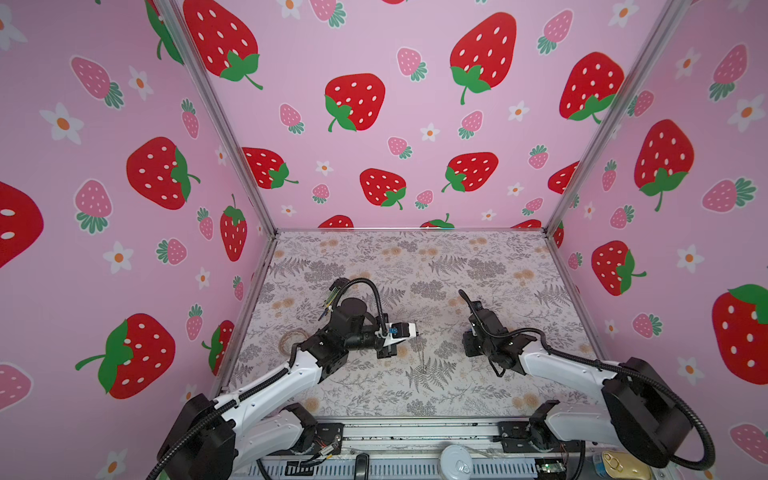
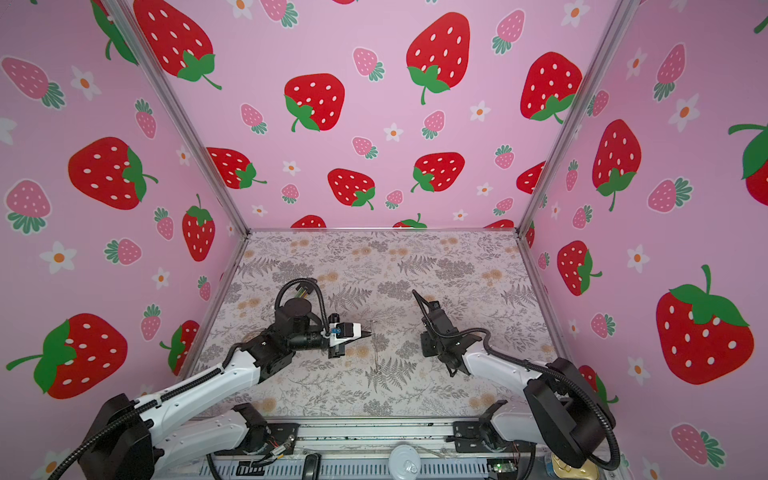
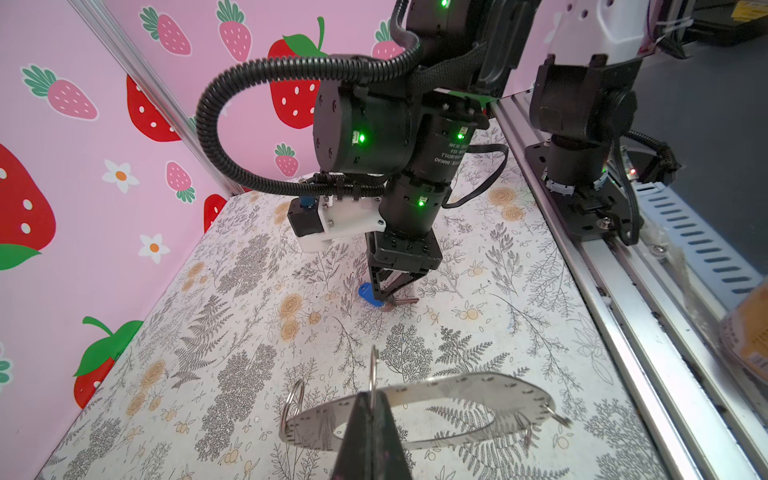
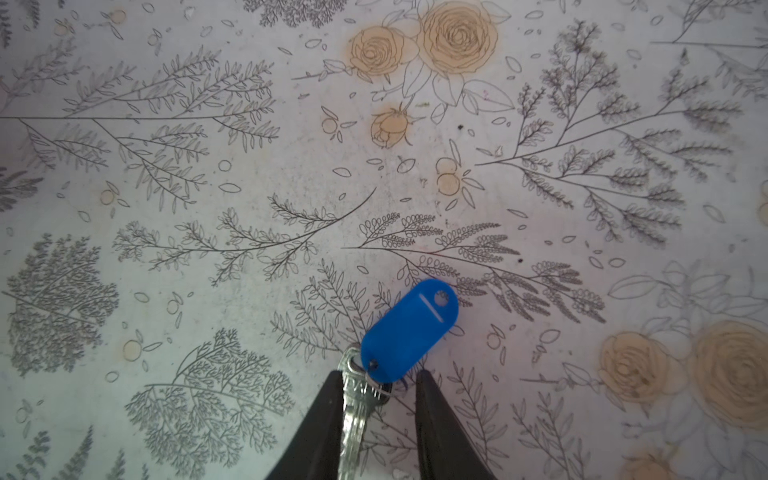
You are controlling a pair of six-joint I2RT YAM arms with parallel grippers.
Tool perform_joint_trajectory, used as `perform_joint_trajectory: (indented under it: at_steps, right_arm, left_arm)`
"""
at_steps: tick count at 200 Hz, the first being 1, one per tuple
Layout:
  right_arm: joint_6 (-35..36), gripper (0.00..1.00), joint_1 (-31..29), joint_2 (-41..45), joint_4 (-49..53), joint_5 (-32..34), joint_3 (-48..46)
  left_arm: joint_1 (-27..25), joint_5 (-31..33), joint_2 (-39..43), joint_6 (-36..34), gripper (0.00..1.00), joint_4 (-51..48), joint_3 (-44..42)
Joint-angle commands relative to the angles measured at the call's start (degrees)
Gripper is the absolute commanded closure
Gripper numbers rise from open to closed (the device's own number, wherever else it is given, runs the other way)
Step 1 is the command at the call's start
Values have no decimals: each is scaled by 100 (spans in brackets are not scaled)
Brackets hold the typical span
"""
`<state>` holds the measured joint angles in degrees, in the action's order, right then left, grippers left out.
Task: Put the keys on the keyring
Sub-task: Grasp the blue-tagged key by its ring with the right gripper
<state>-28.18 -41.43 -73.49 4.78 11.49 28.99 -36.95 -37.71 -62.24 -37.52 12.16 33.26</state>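
**Ring clamped on the left, key straddled on the right**

The left pincer [image 3: 370, 405] is clenched on the rim of the keyring [image 3: 478, 382], a wide, flat grey ring with small holes along its band and a few little wire loops hanging from its edge. In both top views the ring shows only as a thin line [image 1: 422, 353] [image 2: 376, 351] just past the left pincer's tip [image 1: 415, 333], so it is held on edge as seen from above. Whether its lower edge touches the bench [image 4: 208, 166] cannot be told.

The right pincer [image 4: 378, 376] is down at the bench, released, with its two dark fingers [image 4: 328, 415] standing apart on either side of the key [image 4: 353, 411]. The key lies flat on the flowered surface, silver, with a blue tag [image 4: 409, 332] linked to its head by a small ring and pointing away from the fingers. One finger lies right against the key's blade. The other stands clear of it, with bare bench between.

From the left wrist view, the key [image 3: 405, 300] and its tag [image 3: 368, 293] sit under the right pincer [image 3: 386, 293], apart from the held ring.

In a top view the right wrist covers the key. A pale coil [image 1: 291, 340] lies on the bench beside the left arm, and a bundle of coloured hex keys [image 1: 330, 301] sits behind that arm.
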Motion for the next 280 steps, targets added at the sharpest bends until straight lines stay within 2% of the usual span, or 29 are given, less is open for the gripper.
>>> perform_joint_trajectory:
  at_steps: [1, 59, 109, 177, 245, 270, 280]
  right_arm:
    - [23, 68, 38, -104, 316, 176, 157]
    - [103, 72, 47, -263, 331, 239, 210]
    - [169, 61, 56, -326, 16, -32, 215]
    - [304, 60, 126, -801, -45, -319, 421]
    - [889, 65, -1, -879, -418, -1947, 515]
    - [1224, 66, -91, -944, -288, -2258, 609]
    - [1221, 66, -111, -869, -284, -2161, 611]
  left_arm:
    - [21, -158, 98, -131, 100, 66, 199]
    - [21, -140, 96, -168, 100, 35, 208]
    - [21, -161, 91, -178, 100, 11, 216]
    - [21, -169, 90, -185, 100, 4, 223]
    - [21, -169, 95, -185, 100, -12, 225]
    - [21, -162, 97, -186, 100, -11, 219]
    - [21, -157, 100, -194, 100, -5, 225]
